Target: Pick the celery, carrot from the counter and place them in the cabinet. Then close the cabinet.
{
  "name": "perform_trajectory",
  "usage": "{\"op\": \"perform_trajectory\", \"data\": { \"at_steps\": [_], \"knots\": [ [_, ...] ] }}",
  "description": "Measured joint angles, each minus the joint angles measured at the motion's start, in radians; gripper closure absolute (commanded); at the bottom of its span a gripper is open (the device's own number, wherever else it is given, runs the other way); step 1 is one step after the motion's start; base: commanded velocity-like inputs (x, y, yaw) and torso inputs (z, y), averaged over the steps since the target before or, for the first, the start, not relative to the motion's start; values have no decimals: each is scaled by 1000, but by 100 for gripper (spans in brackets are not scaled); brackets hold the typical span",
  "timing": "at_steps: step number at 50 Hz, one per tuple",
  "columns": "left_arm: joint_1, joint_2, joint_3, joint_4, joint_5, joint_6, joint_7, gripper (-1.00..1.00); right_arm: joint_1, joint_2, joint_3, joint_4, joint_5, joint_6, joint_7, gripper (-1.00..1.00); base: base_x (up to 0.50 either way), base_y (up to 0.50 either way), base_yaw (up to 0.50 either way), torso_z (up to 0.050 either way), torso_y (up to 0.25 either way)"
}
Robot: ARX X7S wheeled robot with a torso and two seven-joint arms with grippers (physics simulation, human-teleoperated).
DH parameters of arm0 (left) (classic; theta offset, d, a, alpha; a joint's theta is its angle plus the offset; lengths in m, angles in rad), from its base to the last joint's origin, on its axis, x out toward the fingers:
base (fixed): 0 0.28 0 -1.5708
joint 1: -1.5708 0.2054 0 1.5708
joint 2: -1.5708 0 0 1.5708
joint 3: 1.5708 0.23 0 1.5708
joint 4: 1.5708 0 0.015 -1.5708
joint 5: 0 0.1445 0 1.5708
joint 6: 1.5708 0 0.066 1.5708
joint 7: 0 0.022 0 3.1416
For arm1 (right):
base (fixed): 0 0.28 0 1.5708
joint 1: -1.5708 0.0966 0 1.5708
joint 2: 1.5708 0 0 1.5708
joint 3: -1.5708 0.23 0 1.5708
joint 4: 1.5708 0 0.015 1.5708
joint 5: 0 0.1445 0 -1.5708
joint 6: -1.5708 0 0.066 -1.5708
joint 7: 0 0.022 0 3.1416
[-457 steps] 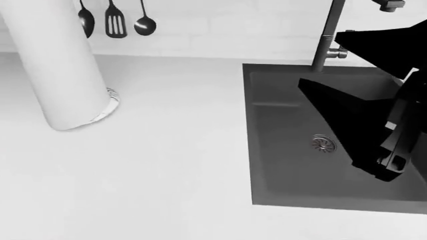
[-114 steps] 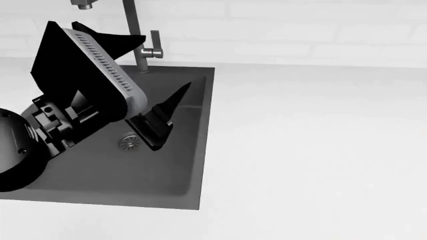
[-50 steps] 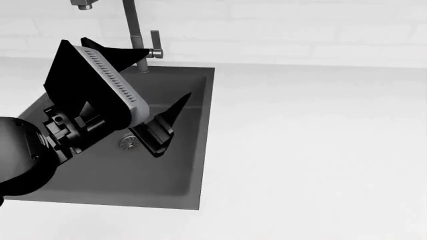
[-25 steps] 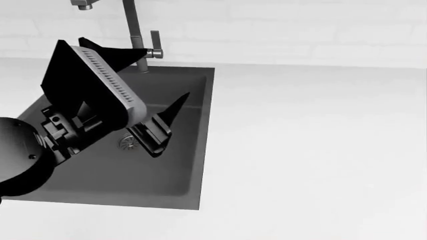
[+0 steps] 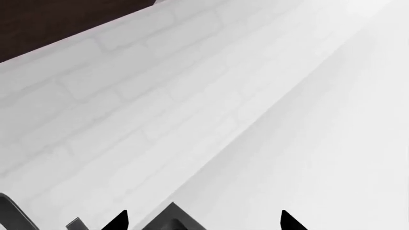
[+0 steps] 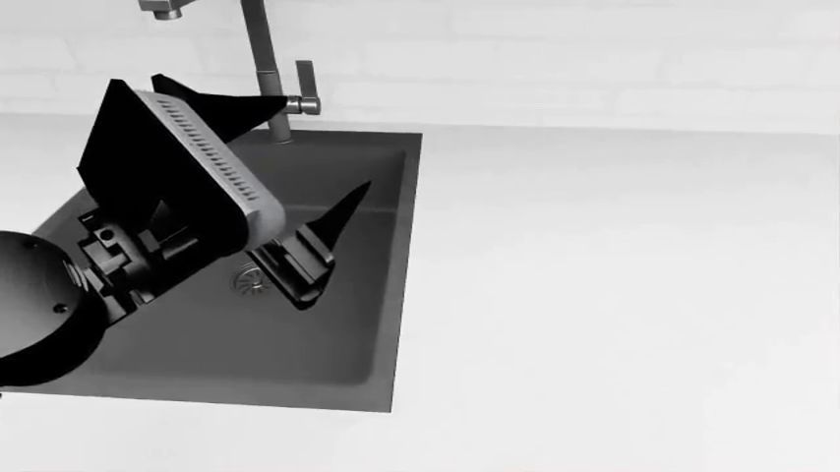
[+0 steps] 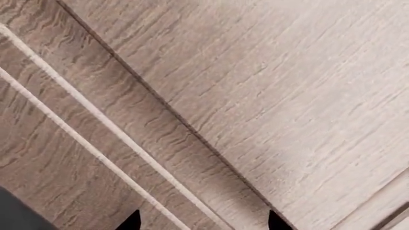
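Note:
Neither the celery nor the carrot shows in any view. My left gripper hangs open over the dark grey sink, fingers pointing toward the sink's back right corner, with nothing between them. The left wrist view shows its two black fingertips apart, framing that sink corner and the white counter. My right gripper is out of the head view. Its wrist view shows both tips apart and empty, close to wood-grain cabinet panelling with pale strips. I cannot tell whether the cabinet is open.
A grey faucet rises behind the sink, just beyond the left gripper. The white counter stretches right of the sink to a white brick wall. A dark brown surface sits above that wall.
Since 9 s ago the head view has swung right, putting the sink at the left and the left gripper over it. Over the last second that gripper only drifted slightly left.

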Motion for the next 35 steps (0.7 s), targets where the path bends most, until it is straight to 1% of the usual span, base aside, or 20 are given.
{"op": "perform_trajectory", "data": {
  "at_steps": [10, 24, 35],
  "knots": [
    [10, -4, 0, -3, 4, 8, 3, -100, 0, -6, -61, 22, 29, -44, 35, -100, 5, 1, 1, -1, 0],
    [22, -9, -2, -7, 8, 17, 6, -100, 0, 2, -125, 100, 87, -179, 79, -100, 2, 1, 1, -1, 0],
    [27, -17, -4, -5, 9, 20, 8, -100, 0, 7, -164, 118, 113, -217, 97, -100, 0, 0, 0, 0, 0]
  ]
}}
